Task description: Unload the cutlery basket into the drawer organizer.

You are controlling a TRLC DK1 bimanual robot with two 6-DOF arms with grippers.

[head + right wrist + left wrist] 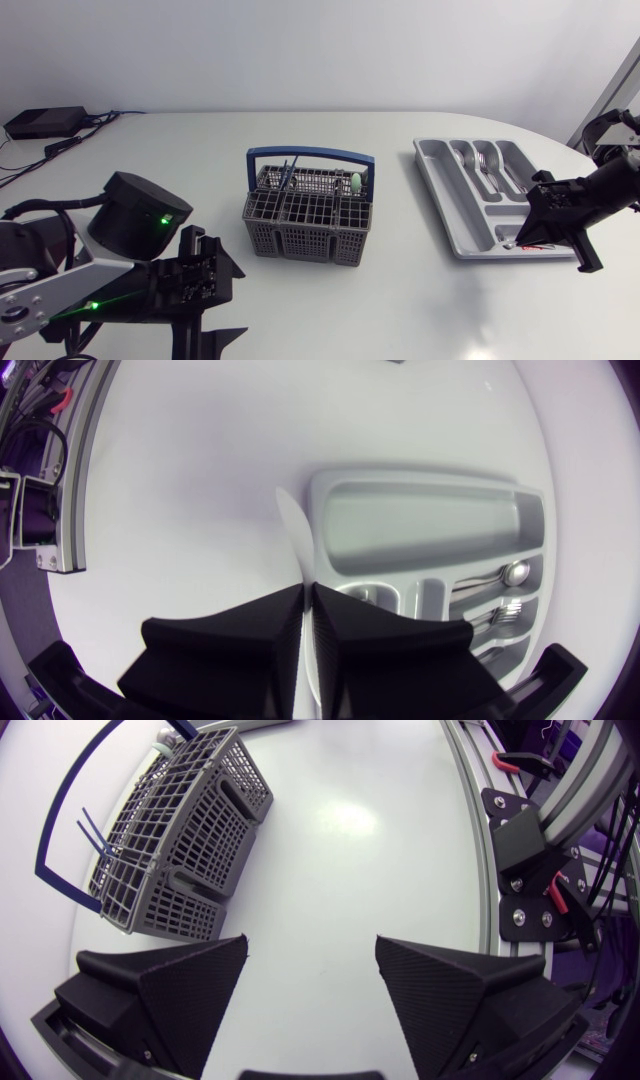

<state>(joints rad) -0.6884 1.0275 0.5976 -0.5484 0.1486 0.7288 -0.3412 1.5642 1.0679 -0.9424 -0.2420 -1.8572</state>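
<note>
Grey basket (308,212) with a blue handle (310,153) sits in the middle of the white tabletop (180,150). From above, a blue stick (288,176) stands up in it. The grey tray (478,195) lies well to the right of it, with shiny cutlery (487,165) in its far slots.

The left hand (225,303) is at the near left, apart from the basket. Its own camera shows the left hand (312,990) wide open with nothing in it, and the basket (180,830) ahead and off to one side.

The right hand (538,225) is over the near right corner of the tray. From above you cannot tell what it holds. Its own camera shows its fingers (230,645) pinched almost together on a thin pale blade (294,530). The blade pokes out just beside the rim of the tray (430,480), by the big slot. A spoon (516,572) and a fork (505,610) lie in the small slots.
</note>
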